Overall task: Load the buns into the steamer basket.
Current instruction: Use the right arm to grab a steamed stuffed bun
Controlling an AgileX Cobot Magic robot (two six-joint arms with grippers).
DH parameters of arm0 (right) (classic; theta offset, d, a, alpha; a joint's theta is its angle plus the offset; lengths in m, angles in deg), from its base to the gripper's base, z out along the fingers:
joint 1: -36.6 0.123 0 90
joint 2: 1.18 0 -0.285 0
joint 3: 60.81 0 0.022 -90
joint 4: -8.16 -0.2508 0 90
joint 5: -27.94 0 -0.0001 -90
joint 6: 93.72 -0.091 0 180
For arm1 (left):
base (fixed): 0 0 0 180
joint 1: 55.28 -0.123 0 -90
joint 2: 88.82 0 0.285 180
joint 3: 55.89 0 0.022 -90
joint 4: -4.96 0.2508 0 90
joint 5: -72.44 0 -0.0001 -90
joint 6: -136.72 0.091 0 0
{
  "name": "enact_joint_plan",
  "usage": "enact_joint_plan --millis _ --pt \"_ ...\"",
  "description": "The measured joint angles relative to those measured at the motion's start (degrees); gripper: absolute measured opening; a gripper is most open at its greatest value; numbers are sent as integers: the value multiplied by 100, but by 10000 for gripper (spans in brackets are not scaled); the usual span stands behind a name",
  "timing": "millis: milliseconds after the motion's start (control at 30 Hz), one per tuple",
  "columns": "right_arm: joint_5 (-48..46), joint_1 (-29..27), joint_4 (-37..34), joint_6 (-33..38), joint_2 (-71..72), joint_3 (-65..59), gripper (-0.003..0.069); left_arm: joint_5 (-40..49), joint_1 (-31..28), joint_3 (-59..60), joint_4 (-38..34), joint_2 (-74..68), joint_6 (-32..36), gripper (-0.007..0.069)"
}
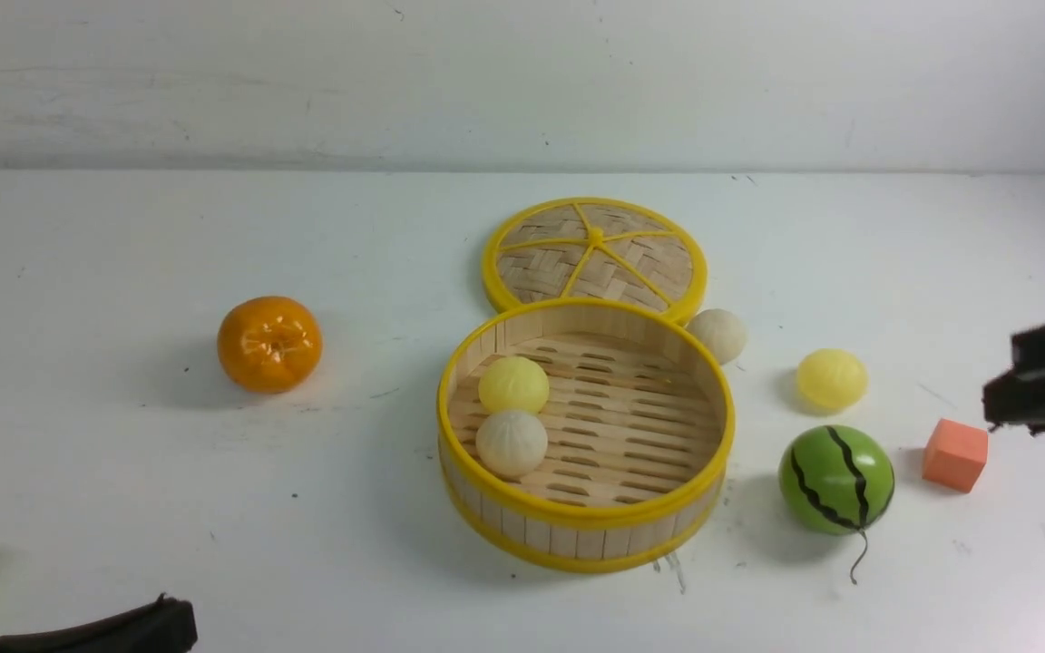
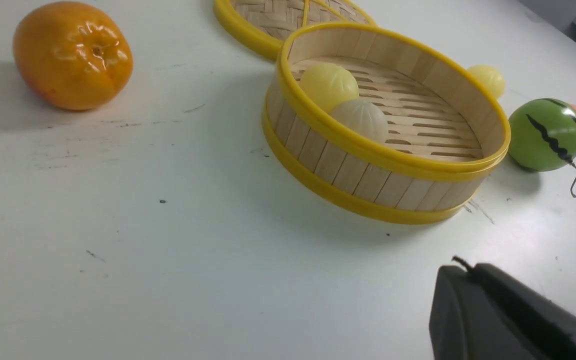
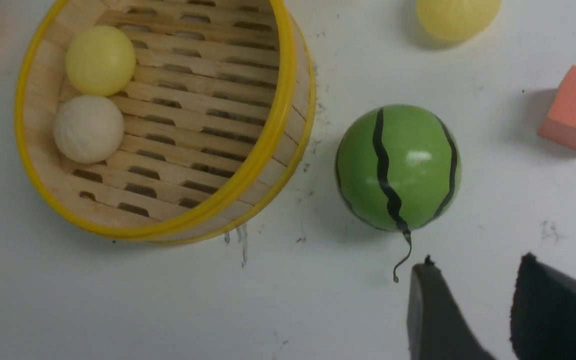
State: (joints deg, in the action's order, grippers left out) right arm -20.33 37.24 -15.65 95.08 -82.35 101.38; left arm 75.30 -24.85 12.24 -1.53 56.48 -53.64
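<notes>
Nearest the lens is the left gripper point(image 1: 96, 630), a dark mass at the near edge, jaws together and holding nothing. Two buns lie outside the steamer basket point(image 1: 582, 519): the loose yellow bun point(image 1: 832, 378) and the loose off-white bun point(image 1: 716, 335), both on the table point(image 1: 123, 472). From the right gripper point(image 3: 475, 264), whose jaws stand apart and empty, the loose yellow bun lies to its left, well apart. The loose off-white bun lies further left again, just beside the basket wall and the lid point(image 1: 595, 254); I cannot tell whether it touches either. I judge the right arm much the nearer. Each bun is round, so no long axis constrains jaw orientation. Near the right gripper's line to the loose yellow bun sit the watermelon ball point(image 1: 836, 479) and the cube point(image 1: 955, 454); keep clear of both. Count: four buns, two outside and two inside, the inner yellow bun point(image 1: 513, 384) touching the inner off-white bun point(image 1: 511, 443); one basket, one lid, one watermelon ball, one cube, one orange point(image 1: 269, 344) beyond the basket from the right gripper.
</notes>
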Motion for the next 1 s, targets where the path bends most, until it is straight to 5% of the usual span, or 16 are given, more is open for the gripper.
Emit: enact_joint_plan --millis 433,1000 --pt "-1263 0 568 -376 -3773 3445 239 7 0 0 0 0 0 -13" --pt "-671 232 1327 -880 -5027 4524 239 14 0 0 0 0 0 -7"
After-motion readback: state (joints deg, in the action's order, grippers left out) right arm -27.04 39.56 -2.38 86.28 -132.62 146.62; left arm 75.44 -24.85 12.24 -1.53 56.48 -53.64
